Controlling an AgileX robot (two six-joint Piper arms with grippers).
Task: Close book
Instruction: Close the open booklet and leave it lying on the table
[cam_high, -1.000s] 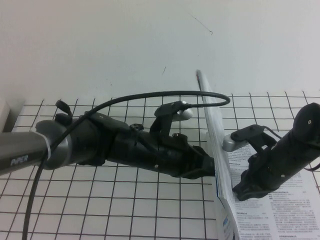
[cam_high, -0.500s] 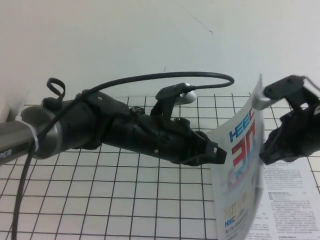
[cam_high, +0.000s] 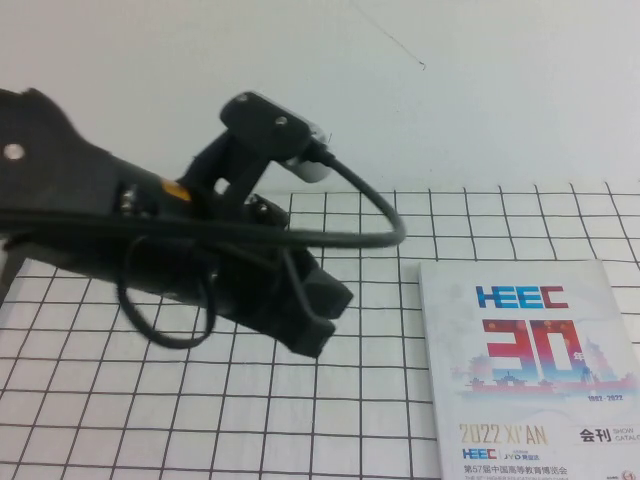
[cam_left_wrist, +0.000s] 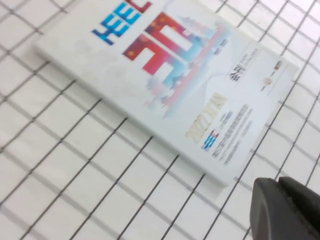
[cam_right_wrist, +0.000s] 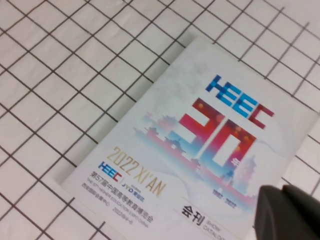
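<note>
The book (cam_high: 530, 370) lies flat and closed on the gridded table at the right, its white cover with "HEEC 30" in blue and red facing up. My left gripper (cam_high: 312, 338) hangs above the table to the book's left, apart from it, shut with nothing in it. In the left wrist view the book (cam_left_wrist: 170, 75) lies beyond the shut left gripper (cam_left_wrist: 278, 187). My right gripper (cam_right_wrist: 281, 192) is shut and empty, hovering over the book (cam_right_wrist: 200, 140) near one of its edges. The high view does not show the right arm.
The white table with its black grid (cam_high: 200, 420) spreads to the left of and behind the book. A plain white wall (cam_high: 450, 90) rises behind. The left arm's black cable (cam_high: 370, 215) loops above the table.
The cover has swung over to the right and the book now lies closed. My left arm has pulled back to the left and risen. The right arm has left the high view.
</note>
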